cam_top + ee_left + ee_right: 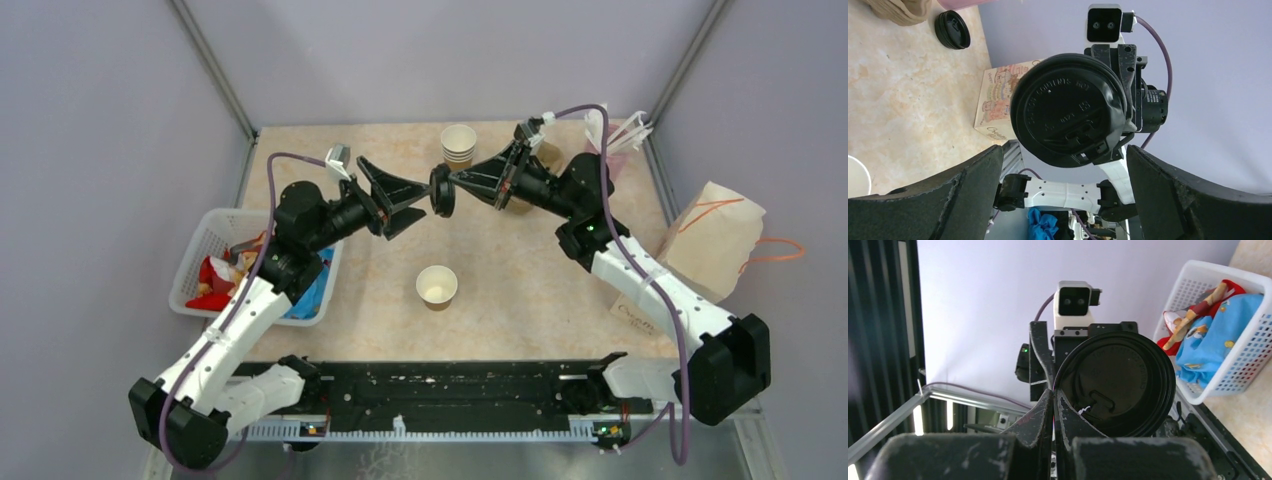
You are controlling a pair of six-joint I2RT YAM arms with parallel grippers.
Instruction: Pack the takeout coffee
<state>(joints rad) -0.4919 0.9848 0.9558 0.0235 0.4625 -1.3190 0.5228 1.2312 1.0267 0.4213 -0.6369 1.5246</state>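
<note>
Brown paper cup point(437, 286) stands upright and lidless at the centre of the table point(520, 290) in the top view, cream inside showing. Above it, in the upper middle of the frame, the black lid point(441, 190) hangs on edge in the air, pinched at the tip of the right gripper point(452, 181). The left gripper point(424, 198) faces it with its jaws spread wide to either side of the lid, not touching. A stack of cups point(458, 145) stands at the upper centre and a white basket point(200, 232) at the left. In the left wrist view the lid fills the centre, its top face towards the camera, with the left fingers point(948, 200) far apart at the lower corners; a second black lid point(952, 30) lies flat on the table at the upper left. In the right wrist view the right fingers point(1044, 415) are pressed together on the lid's rim, at lower centre.
</note>
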